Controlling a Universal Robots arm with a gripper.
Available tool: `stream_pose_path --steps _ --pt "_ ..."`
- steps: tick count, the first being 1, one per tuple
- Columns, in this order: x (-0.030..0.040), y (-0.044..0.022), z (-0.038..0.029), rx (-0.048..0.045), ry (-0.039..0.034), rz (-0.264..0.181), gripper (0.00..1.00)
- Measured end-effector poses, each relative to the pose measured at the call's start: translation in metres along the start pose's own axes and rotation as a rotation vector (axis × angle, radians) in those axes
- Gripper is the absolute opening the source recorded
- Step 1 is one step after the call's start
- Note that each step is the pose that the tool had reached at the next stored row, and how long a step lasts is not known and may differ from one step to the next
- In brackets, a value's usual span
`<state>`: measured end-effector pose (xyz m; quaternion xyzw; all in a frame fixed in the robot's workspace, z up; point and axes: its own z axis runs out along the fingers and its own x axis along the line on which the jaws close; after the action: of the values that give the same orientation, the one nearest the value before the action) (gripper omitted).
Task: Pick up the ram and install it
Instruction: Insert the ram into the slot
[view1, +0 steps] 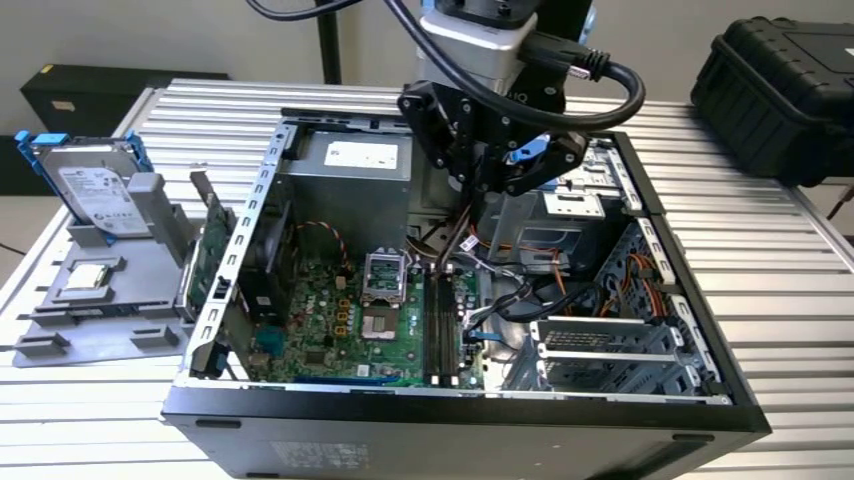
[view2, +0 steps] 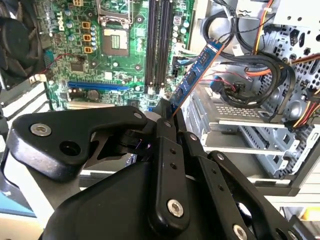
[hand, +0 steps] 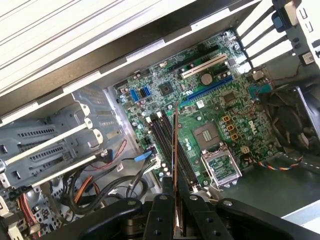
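- Jaws pinch tight on one end of the ram (view2: 196, 72) in the second wrist view. From the gripper (view2: 167, 114) its long axis slants away beside the memory slots (view2: 159, 45), unseated. Black chips show, but no readable writing.
- First wrist view: the stick is edge-on, crossing over the slots at a slight angle.
- Exterior view: the gripper hangs above the slots inside the computer case (view1: 254, 200).

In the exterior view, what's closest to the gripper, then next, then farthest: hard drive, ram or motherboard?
1. The ram, clamped in the gripper itself.
2. The motherboard, lying just below.
3. The hard drive, outside, at the exterior view's left.
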<state>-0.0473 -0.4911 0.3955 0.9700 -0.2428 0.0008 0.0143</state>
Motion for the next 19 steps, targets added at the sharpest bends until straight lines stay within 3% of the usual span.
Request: stream_pose_path --steps 19 --pt "-0.0001 -0.0001 0.0 0.0019 0.006 -0.22 0.0"
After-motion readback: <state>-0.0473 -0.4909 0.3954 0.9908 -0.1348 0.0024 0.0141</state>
